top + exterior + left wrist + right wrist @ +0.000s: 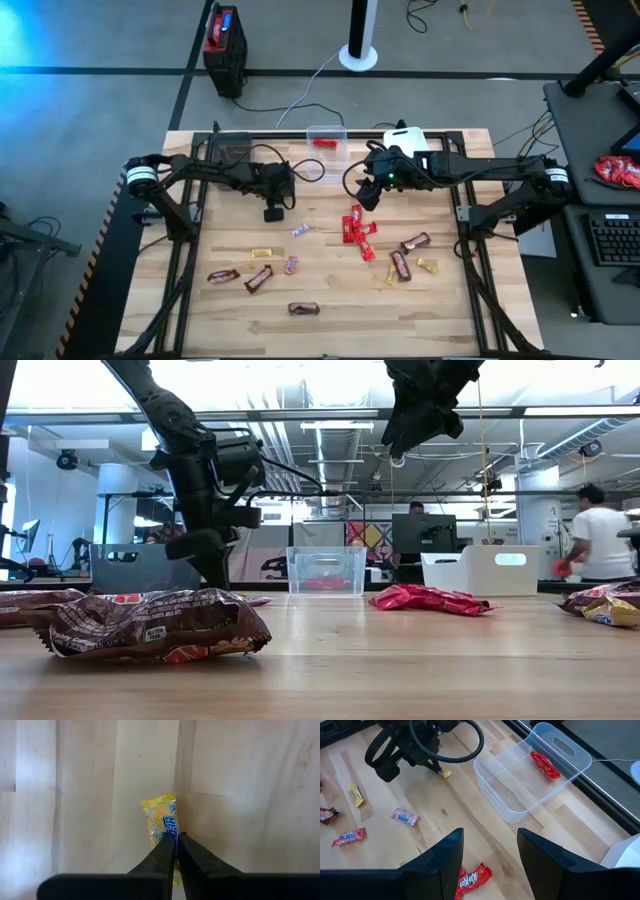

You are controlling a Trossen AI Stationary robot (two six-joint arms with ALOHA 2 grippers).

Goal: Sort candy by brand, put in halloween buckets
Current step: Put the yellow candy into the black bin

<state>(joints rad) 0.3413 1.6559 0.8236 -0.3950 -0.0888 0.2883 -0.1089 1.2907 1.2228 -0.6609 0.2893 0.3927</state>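
Observation:
My left gripper (174,846) points down over the table's middle left (279,196) and is shut on a small yellow candy (162,822). My right gripper (487,855) is open and hangs raised (368,194) above a cluster of shiny red bars (357,231); one of those bars (471,880) lies below its fingers. The clear bin (327,141) at the far edge holds one red bar (544,764). A dark grey bin (230,148) stands to its left and a white bin (405,137) to its right. Brown bars (259,278), yellow pieces (262,254) and pink pieces (299,230) lie loose on the table. My left gripper pinches the yellow candy between its two fingertips, coming from above and pointing down. The fingers are across the middle of the wrapper (169,839), and an end sticks out on either side of them, also seen in the right wrist view (446,773). I cannot tell whether the candy is clear of the table.
Two brown bars (400,265) and two yellow pieces (427,265) lie near the table's right side, and another brown bar (155,625) lies close to the near edge. A black-and-red box (225,40) stands on the floor beyond the table. A person (600,545) is in the room behind.

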